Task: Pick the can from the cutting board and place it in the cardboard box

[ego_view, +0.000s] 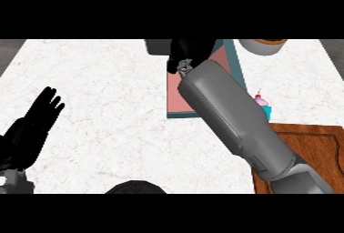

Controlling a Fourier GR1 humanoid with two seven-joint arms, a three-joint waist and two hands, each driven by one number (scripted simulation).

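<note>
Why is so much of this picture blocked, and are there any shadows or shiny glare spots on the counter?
Head view: the right forearm crosses the middle, hiding much of the box and part of the cutting board. The marble counter is evenly lit, with no glare or clear shadows. The right robot hand looks dark and hard to read; the left robot hand rests open.

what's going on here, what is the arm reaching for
The robot's right hand is stretched across the counter over the box with the pink floor, fingers curled, but whether it holds the can is hidden. The wooden cutting board at lower right shows no can. A small cupcake stands beside the box. The left hand rests open at the left.
</note>
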